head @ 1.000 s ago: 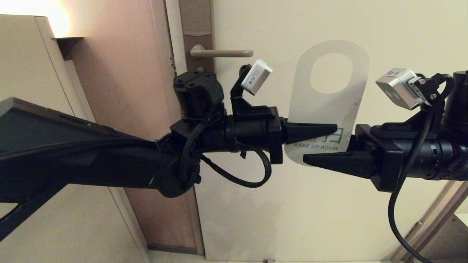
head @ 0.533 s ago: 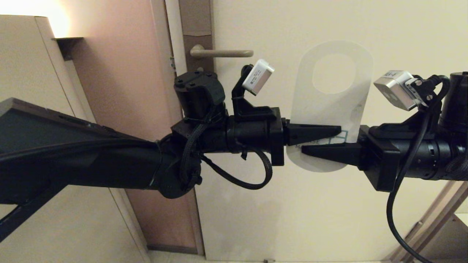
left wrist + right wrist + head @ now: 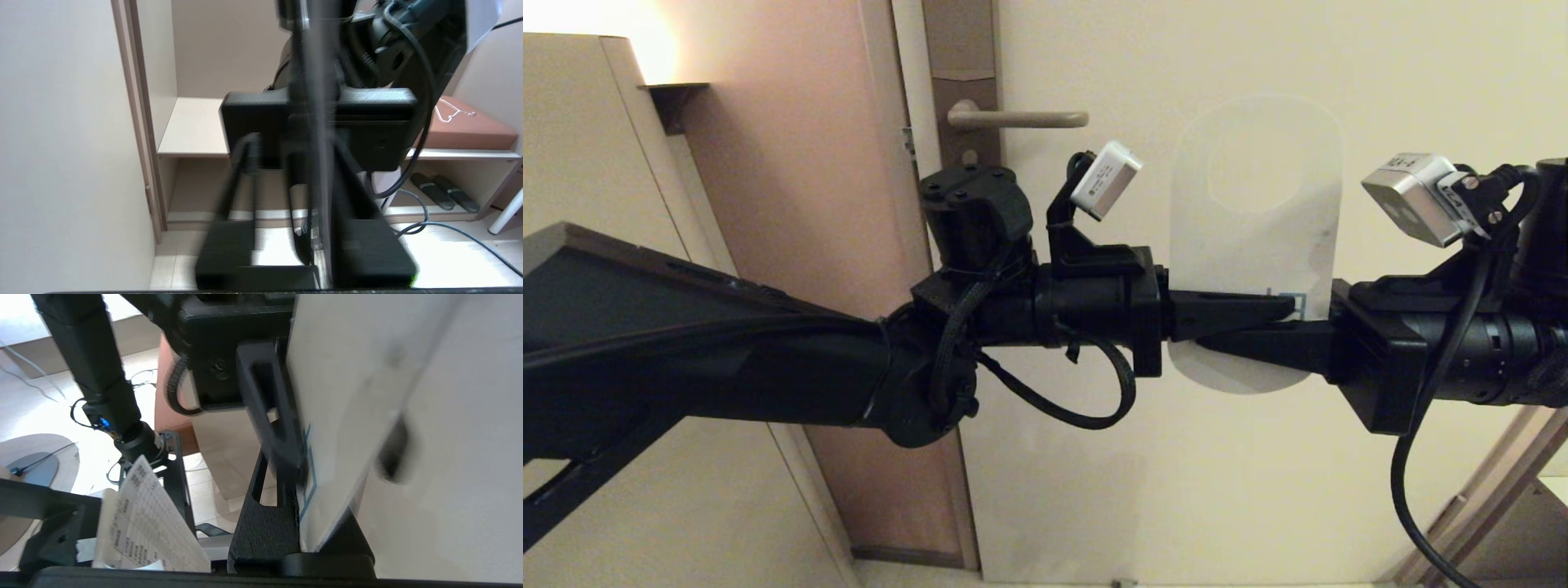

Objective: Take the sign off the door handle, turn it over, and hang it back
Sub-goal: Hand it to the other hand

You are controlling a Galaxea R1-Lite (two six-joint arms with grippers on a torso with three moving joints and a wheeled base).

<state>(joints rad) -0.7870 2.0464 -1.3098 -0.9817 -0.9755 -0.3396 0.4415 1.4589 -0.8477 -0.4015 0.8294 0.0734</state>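
The sign (image 3: 1254, 237) stands upright in the air to the right of the door handle (image 3: 1021, 119), its white side with blue print facing me and its oval hole at the top. My left gripper (image 3: 1262, 308) reaches in from the left across the sign's lower part. In the left wrist view (image 3: 289, 163) its jaws are apart, with the edge-on sign (image 3: 322, 122) against one finger. My right gripper (image 3: 1233, 341) comes from the right just below it. In the right wrist view (image 3: 322, 477) it is shut on the sign (image 3: 347, 375).
The handle sits on a brown backplate (image 3: 968, 98) at the edge of the cream door (image 3: 1258, 490). A pale cabinet (image 3: 572, 122) stands at the left. The left wrist view shows a shelf unit with a brown cushion (image 3: 470, 126) and dark slippers (image 3: 445, 192) below.
My right gripper has hardly moved and still lies just under the left fingers on the sign's lower end. The sign has dropped slightly. The left arm has shifted a little to the right.
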